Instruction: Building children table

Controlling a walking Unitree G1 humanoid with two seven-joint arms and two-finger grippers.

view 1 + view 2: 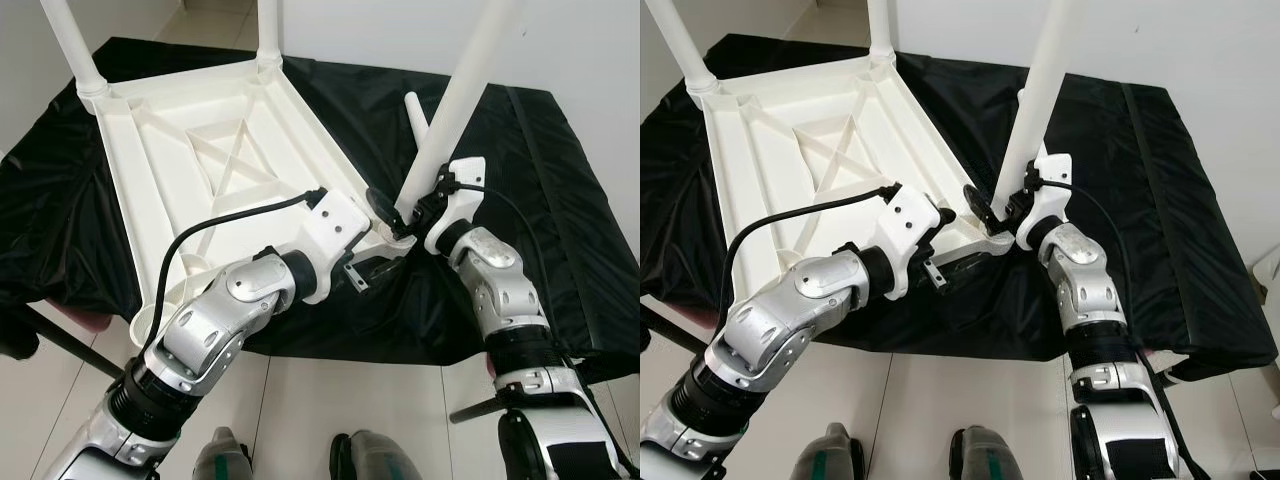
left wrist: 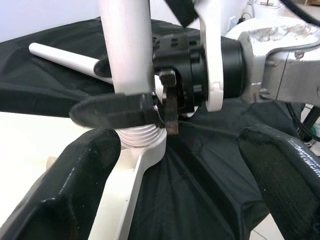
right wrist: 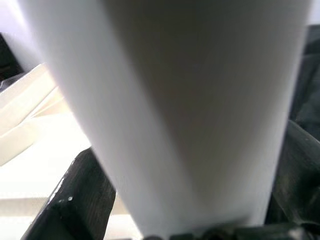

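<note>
Right gripper [image 1: 412, 212] pinches the table leg [image 1: 452, 110] at the tabletop's [image 1: 215, 150] near corner socket; left gripper [image 2: 170, 165], fingers spread, steadies there. Keep the leg square while threading.

A black cloth [image 1: 560, 200] is covering the low surface in front of me and is hanging down over its near edge. Behind it a plain white wall [image 1: 590, 50] is standing. Under me the floor [image 1: 330, 400] is shining with pale glossy tiles.
</note>
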